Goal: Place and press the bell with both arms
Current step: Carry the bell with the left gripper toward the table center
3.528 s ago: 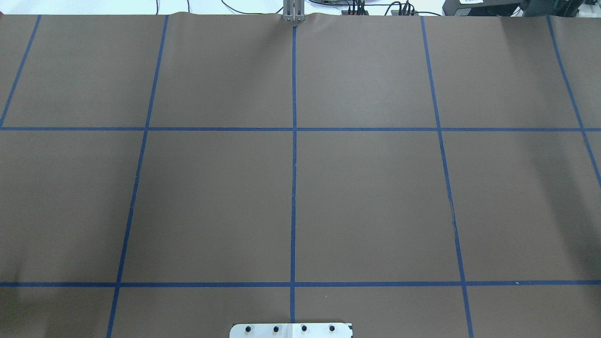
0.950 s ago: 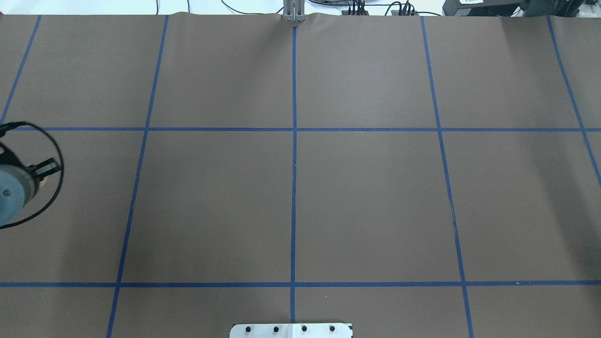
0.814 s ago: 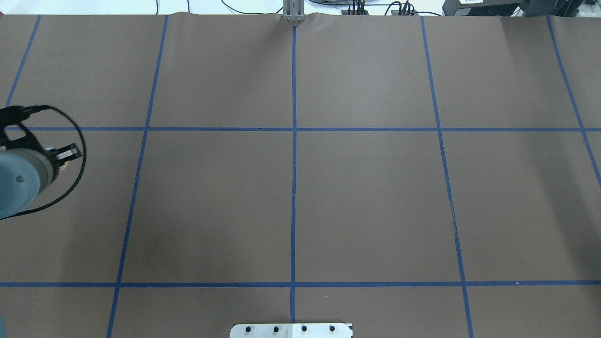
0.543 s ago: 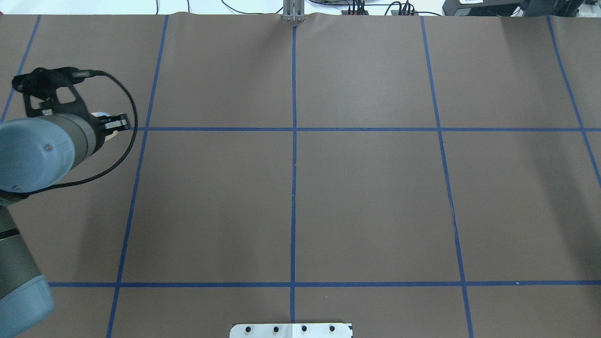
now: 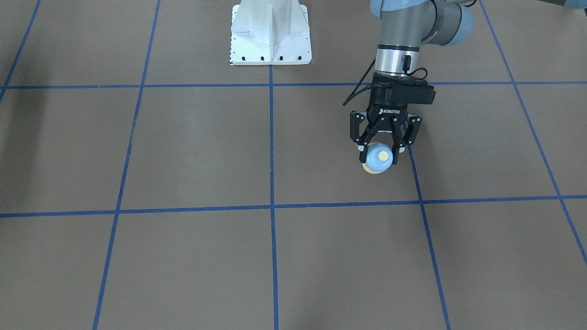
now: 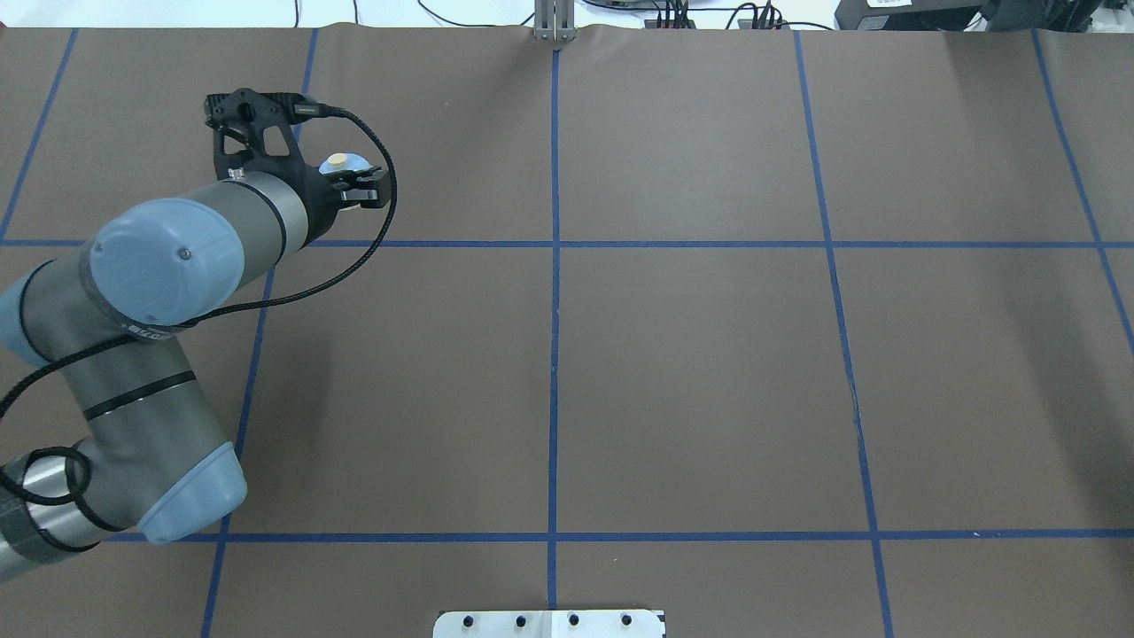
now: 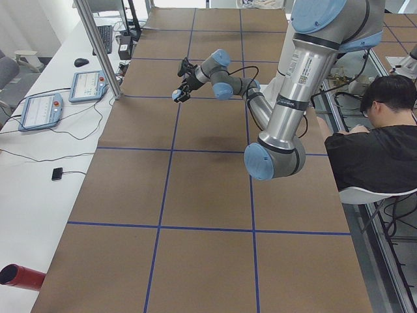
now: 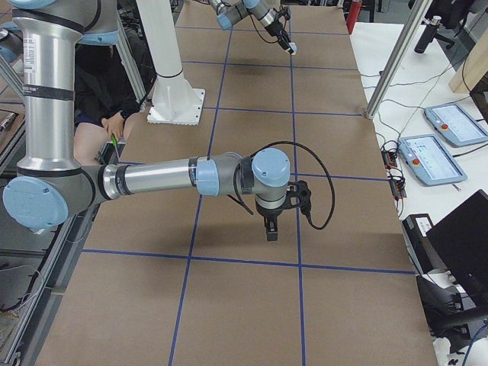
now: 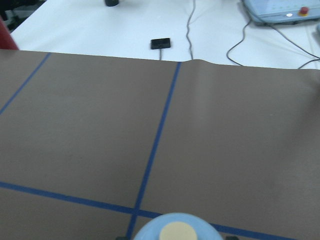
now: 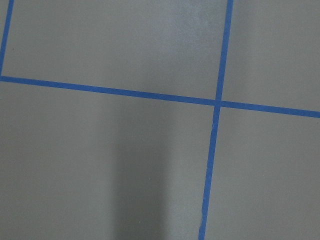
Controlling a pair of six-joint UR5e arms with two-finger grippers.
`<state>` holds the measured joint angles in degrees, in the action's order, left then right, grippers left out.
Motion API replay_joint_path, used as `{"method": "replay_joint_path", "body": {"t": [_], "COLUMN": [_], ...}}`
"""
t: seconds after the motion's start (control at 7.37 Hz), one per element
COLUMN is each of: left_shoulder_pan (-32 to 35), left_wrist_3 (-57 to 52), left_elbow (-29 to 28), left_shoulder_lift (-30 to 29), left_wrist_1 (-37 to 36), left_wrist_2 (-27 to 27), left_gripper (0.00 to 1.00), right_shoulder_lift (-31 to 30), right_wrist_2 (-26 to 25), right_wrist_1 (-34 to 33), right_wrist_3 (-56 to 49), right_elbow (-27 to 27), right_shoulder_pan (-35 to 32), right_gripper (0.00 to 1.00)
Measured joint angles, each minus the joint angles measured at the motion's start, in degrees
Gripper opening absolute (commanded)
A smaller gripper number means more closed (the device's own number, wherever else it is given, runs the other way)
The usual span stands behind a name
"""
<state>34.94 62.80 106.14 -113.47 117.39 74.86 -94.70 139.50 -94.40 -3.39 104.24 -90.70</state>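
The light-blue bell [image 5: 379,158] with a cream button sits between the black fingers of my left gripper [image 5: 379,152], which is shut on it and holds it above the brown mat. In the overhead view the bell [image 6: 340,165] is at the far left, just beyond a blue tape line. It also shows at the bottom edge of the left wrist view [image 9: 175,231] and, small, in the side views [image 7: 176,96] [image 8: 293,48]. My right gripper [image 8: 271,230] shows only in the exterior right view, pointing down above the mat. I cannot tell if it is open or shut.
The brown mat carries a blue tape grid [image 6: 555,244]. The white pedestal [image 5: 270,32] stands at the robot's side. A seated operator [image 7: 371,143] is beside the table. A red cylinder [image 7: 18,276], control pendants [image 7: 86,85] and a metal post [image 7: 98,45] are on the white far strip.
My left arm has come in from the left edge of the overhead view. It has swept forward and to the right with the bell in its gripper.
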Motion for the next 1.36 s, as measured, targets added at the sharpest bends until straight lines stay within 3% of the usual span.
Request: {"method": "replay_joint_path", "body": {"t": [0.54,0.81,1.36], "left_shoulder_pan": [-2.4,-4.8,-8.1], "left_wrist_3": [-6.0,-6.1,-5.9], "left_elbow": [-23.1,-32.7,-37.1], "left_shoulder_lift": [-12.8,-18.4,-21.8], "left_wrist_1": [18.3,22.9,23.8], "left_wrist_2": [0.1,-1.6,-3.5], "left_gripper": [0.00,0.00,0.00], "right_shoulder_lift": [0.0,0.0,-0.2], "right_wrist_2": [0.0,0.0,0.1], "right_wrist_1": [0.0,0.0,3.4], "right_wrist_3": [0.0,0.0,0.1], "right_elbow": [0.2,0.4,1.5], "right_shoulder_pan": [0.0,0.0,0.2], "right_gripper": [1.00,1.00,1.00]}}
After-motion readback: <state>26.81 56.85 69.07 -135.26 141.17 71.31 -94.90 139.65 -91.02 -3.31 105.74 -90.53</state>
